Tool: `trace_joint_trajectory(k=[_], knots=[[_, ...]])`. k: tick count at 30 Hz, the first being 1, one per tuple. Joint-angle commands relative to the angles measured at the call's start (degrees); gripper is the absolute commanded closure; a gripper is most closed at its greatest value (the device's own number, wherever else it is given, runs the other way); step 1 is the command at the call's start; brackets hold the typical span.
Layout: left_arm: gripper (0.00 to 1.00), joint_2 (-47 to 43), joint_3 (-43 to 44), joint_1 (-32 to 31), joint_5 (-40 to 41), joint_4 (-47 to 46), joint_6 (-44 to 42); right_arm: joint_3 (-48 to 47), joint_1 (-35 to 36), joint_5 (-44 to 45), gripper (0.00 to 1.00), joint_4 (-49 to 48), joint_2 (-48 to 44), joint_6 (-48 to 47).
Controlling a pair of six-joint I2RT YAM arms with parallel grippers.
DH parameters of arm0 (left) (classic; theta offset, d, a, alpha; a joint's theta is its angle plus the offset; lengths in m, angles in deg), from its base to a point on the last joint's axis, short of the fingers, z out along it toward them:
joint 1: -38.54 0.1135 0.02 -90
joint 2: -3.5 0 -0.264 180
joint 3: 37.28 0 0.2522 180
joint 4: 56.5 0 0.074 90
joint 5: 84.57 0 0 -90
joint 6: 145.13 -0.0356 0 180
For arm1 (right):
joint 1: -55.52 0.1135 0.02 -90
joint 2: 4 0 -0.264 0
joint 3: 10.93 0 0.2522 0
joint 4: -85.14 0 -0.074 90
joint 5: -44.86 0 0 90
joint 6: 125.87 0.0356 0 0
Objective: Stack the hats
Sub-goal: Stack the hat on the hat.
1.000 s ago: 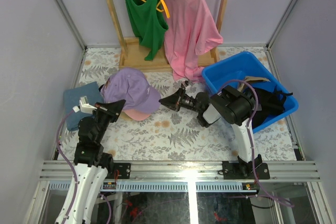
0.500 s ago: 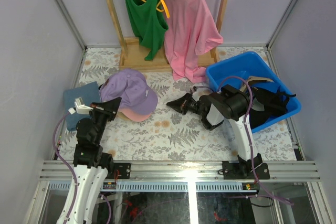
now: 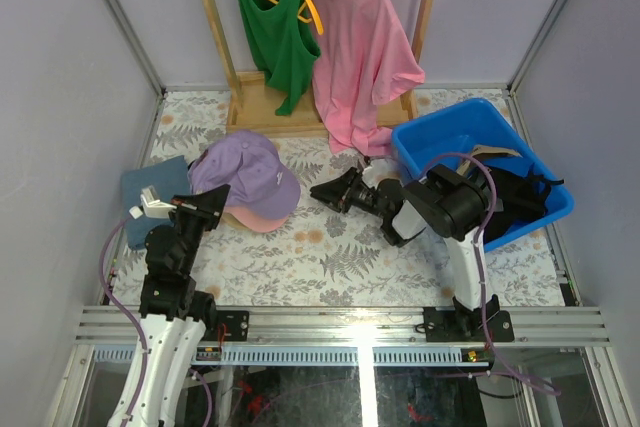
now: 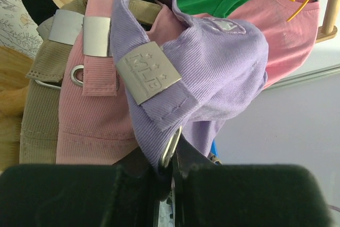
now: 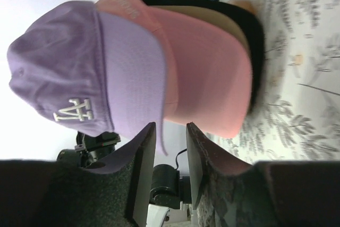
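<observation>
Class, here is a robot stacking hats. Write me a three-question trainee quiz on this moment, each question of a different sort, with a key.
1. True or false: the lavender cap lies on top of the pink cap.
2. What does the left gripper clamp? A: the lavender cap's back strap. B: the green tank top. C: the blue bin.
3. Fill in: the right gripper is ____, with nothing between its fingers.
Key: 1 true; 2 A; 3 open.

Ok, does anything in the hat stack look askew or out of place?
Slightly. The lavender cap on top sits offset: the brim of the pink cap juts out well past it, so the brims do not line up. The left tool is shut on its back strap. Nothing looks damaged.
</observation>
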Motion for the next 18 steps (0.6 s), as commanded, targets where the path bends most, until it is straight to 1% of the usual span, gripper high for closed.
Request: trace_joint_trajectory(k=[1, 5, 6, 10, 18], knots=[[0.93, -0.01, 2.00, 0.35, 2.06, -2.36, -0.08, 0.05, 2.26, 1.94, 0.62, -5.48, -4.01, -0.91], [0.92, -0.10, 1.83, 0.35, 2.13, -2.32, 0.10, -1.24, 4.22, 2.68, 0.57, -5.46, -4.08, -0.42], [0.91, -0.09, 1.87, 0.33, 2.15, -2.36, 0.10, -1.58, 4.58, 2.84, 0.51, -5.46, -3.92, -0.32], [0.90, 0.20, 1.93, 0.38, 2.10, -2.62, 0.19, -2.79, 5.77, 3.22, 0.45, -5.51, -3.13, -0.22], [0.88, -0.05, 1.51, 0.32, 1.85, -2.72, 0.26, -5.59, 7.51, 3.76, 0.43, -5.48, -2.31, 0.00]])
